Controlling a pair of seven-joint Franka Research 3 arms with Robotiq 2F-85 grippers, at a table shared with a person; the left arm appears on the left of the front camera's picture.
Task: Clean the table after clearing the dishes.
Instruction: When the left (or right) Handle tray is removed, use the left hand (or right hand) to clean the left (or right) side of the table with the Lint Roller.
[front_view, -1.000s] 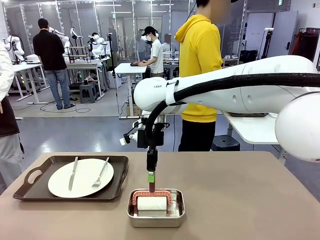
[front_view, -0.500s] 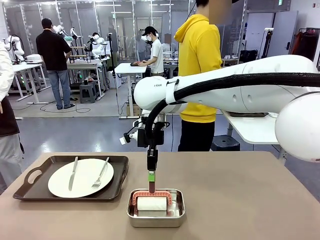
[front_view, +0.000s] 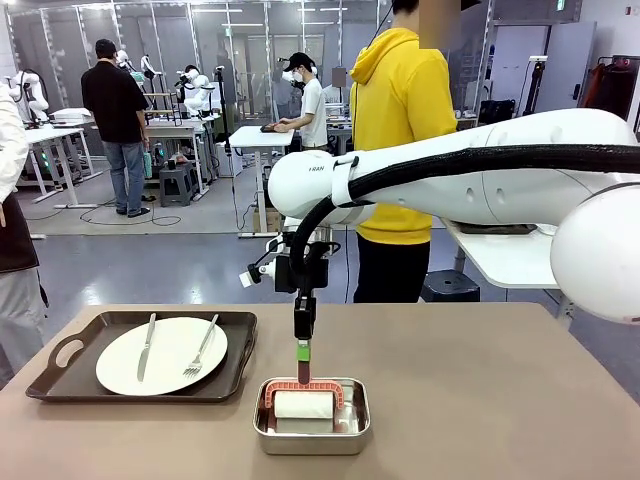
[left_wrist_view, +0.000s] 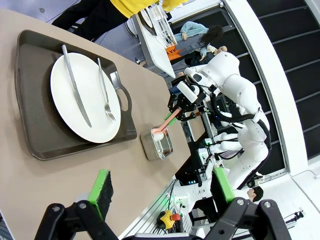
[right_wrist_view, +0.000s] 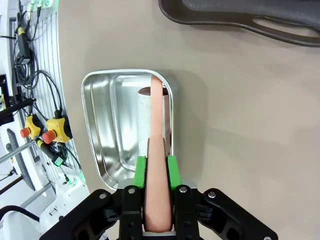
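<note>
On the brown table (front_view: 480, 400), a dark tray (front_view: 60, 385) at the left holds a white plate (front_view: 160, 355) with a knife (front_view: 146, 345) and a fork (front_view: 202, 348). My right gripper (front_view: 303, 370) points straight down over a small steel pan (front_view: 311, 442) and is shut on the salmon handle (right_wrist_view: 156, 120) of a white roller (front_view: 303, 405) lying in the pan. In the left wrist view my left gripper (left_wrist_view: 162, 187) hangs open above the table, with the plate (left_wrist_view: 85, 100) and the pan (left_wrist_view: 156, 145) farther off.
A person in a yellow hoodie (front_view: 400, 100) stands at the table's far side. The tray's handle (right_wrist_view: 280, 27) lies close to the pan (right_wrist_view: 100, 130). Bare tabletop stretches to the right of the pan.
The right gripper's fingers have closed on the roller's handle while staying over the pan. The plate, tray and pan have not moved.
</note>
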